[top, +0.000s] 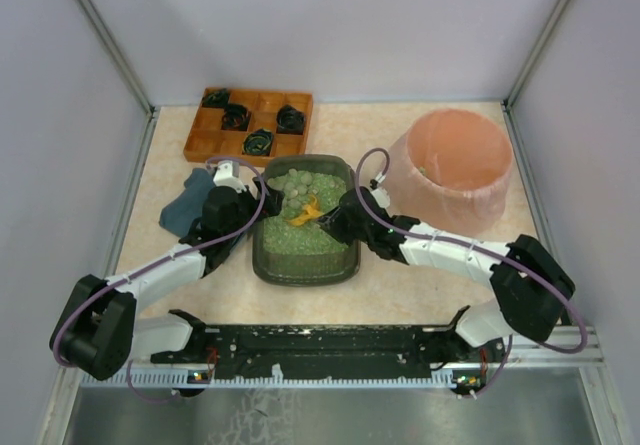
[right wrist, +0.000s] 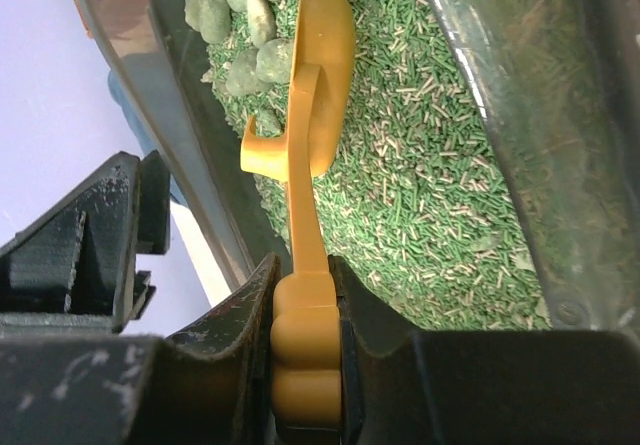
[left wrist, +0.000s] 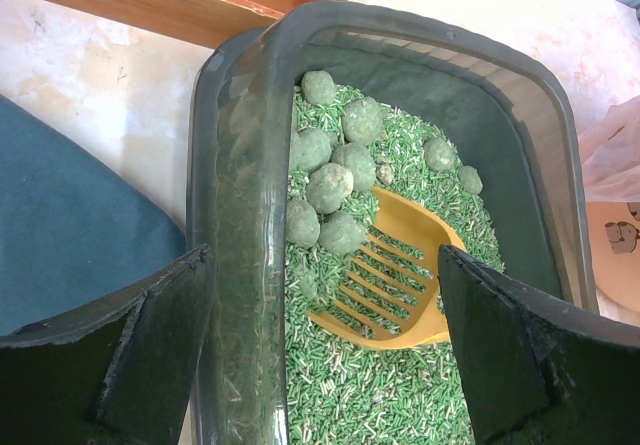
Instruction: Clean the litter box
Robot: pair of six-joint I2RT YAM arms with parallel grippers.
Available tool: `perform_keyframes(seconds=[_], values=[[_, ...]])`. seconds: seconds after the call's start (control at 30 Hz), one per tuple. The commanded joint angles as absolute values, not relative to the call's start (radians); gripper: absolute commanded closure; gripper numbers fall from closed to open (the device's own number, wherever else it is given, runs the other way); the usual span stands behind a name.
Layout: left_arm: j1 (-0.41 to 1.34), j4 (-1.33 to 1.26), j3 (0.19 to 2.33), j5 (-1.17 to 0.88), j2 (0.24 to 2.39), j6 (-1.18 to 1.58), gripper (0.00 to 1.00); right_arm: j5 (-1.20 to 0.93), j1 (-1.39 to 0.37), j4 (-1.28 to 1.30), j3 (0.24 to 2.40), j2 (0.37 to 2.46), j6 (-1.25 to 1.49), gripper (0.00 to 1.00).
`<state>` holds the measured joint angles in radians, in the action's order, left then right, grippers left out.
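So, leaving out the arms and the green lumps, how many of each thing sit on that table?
litter box: 1
yellow scoop: 1
wooden tray: 1
dark bundles in that tray: 4
pink bin: 1
blue cloth: 1
Total: 9

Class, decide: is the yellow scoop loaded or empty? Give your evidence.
Empty. The scoop has its slotted floor bare in the left wrist view; the clumps lie on the litter at its edge.
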<state>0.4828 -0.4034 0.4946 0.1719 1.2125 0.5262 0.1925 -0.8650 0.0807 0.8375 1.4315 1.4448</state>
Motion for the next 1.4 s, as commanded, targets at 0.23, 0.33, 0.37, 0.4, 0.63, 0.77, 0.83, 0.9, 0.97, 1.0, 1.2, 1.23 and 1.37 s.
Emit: perform_keyframes(seconds=[0.23, 0.33, 0.37, 0.4, 0.63, 0.77, 0.83, 0.9, 0.97, 1.0, 1.2, 1.23, 1.37], values=[[0.488, -0.423, 0.502, 0.171, 1.207, 0.515, 0.05, 0.153, -0.842, -0.051, 0.642, 1.204, 1.336, 1.00], [0.488, -0.425, 0.499, 0.170, 1.204, 0.513, 0.05, 0.166, -0.836, -0.065, 0.600, 1.160, 1.336, 1.00], [0.488, -0.425, 0.499, 0.170, 1.203, 0.514, 0.05, 0.170, -0.836, -0.070, 0.589, 1.148, 1.335, 1.00], [0.488, -0.426, 0.499, 0.170, 1.202, 0.513, 0.05, 0.172, -0.834, -0.076, 0.577, 1.135, 1.332, 1.00], [0.488, -0.426, 0.498, 0.170, 1.201, 0.512, 0.05, 0.186, -0.830, -0.154, 0.503, 1.051, 1.283, 1.00], [0.488, -0.427, 0.499, 0.167, 1.205, 0.512, 0.05, 0.199, -0.828, -0.178, 0.471, 1.003, 1.251, 1.00], [0.488, -0.426, 0.501, 0.166, 1.206, 0.511, 0.05, 0.199, -0.826, -0.206, 0.450, 0.974, 1.226, 1.00], [0.489, -0.426, 0.499, 0.166, 1.205, 0.511, 0.05, 0.196, -0.825, -0.246, 0.423, 0.944, 1.193, 1.00], [0.488, -0.428, 0.499, 0.166, 1.203, 0.512, 0.05, 0.194, -0.824, -0.283, 0.398, 0.912, 1.153, 1.00], [0.488, -0.428, 0.499, 0.166, 1.203, 0.511, 0.05, 0.194, -0.824, -0.301, 0.384, 0.895, 1.137, 1.00], [0.488, -0.428, 0.499, 0.166, 1.204, 0.511, 0.05, 0.202, -0.821, -0.386, 0.308, 0.803, 1.092, 1.00], [0.488, -0.428, 0.499, 0.166, 1.204, 0.511, 0.05, 0.200, -0.821, -0.399, 0.298, 0.791, 1.092, 1.00], [0.488, -0.430, 0.499, 0.164, 1.206, 0.512, 0.05, 0.177, -0.819, -0.437, 0.268, 0.764, 1.091, 1.00]])
